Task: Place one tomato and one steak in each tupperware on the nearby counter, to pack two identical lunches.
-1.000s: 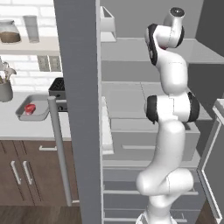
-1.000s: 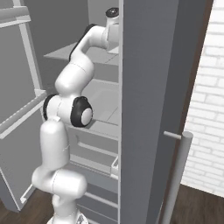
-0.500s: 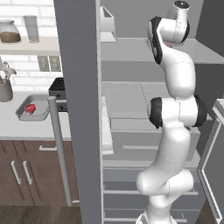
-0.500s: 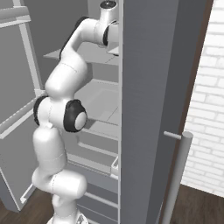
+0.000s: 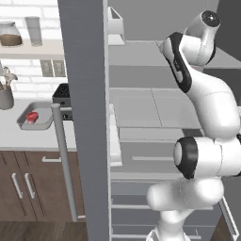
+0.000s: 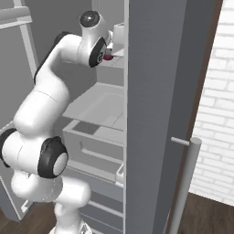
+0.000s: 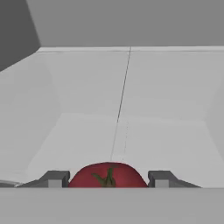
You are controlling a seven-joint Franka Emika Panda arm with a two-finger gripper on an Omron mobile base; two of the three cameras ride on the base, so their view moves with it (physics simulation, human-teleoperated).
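Observation:
A red tomato [image 7: 107, 174] with a green stalk sits between my two dark fingertips, and my gripper [image 7: 107, 181] is shut on it, inside the pale fridge over a white shelf [image 7: 127, 140]. From the right base view the tomato [image 6: 109, 56] shows as a red spot by the hand at the upper shelf. On the counter [image 5: 19, 139] at the left lies a grey tupperware [image 5: 23, 123] with a small red item [image 5: 32, 116] in it. The steak is out of view.
The open grey fridge door [image 5: 84, 117] with its bar handle [image 5: 63, 160] stands between the arm and the counter. A dark appliance [image 5: 61, 94] and a utensil pot [image 5: 5, 96] stand on the counter. A jar [image 5: 9, 35] rests on the wall shelf. A brick wall [image 6: 219, 114] is at the right.
The arm's upper links have swung and folded back, its top joint shifting right in the left base view. The tomato stays between the fingers.

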